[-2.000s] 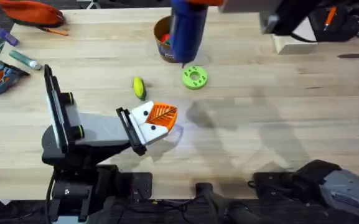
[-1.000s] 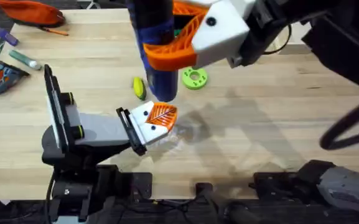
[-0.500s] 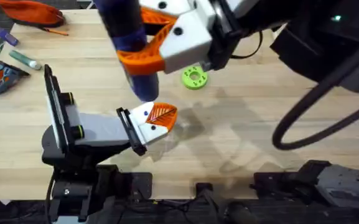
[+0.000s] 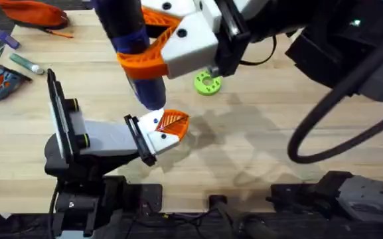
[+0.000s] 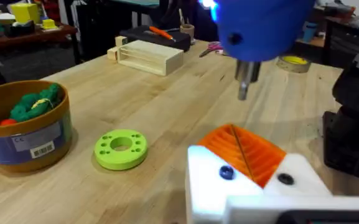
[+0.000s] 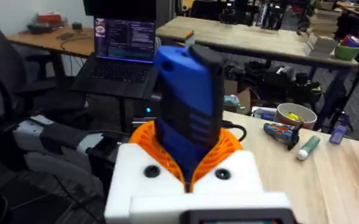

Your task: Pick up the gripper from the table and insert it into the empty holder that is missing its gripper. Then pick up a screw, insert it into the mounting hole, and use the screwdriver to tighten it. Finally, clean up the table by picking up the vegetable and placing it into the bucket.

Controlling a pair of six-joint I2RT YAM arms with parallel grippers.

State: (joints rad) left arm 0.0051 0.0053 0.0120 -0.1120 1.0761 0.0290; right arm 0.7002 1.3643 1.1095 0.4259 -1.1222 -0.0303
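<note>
Right arm (image 4: 337,46) large, dark, blurred across right half of worktop (image 4: 277,153); hides bucket in overhead. Left arm (image 4: 91,143) rests near front-left edge. Left gripper (image 4: 168,127) white and orange; finger gap not readable. Right gripper (image 4: 168,43) clamped on screwdriver (image 4: 135,46), shifted left and lower than half second ago; tip (image 5: 244,86) just above holder (image 4: 153,130). Bucket (image 5: 20,127) beside green disc (image 5: 121,149) toward far edge. Desks, laptop in room behind.
</note>
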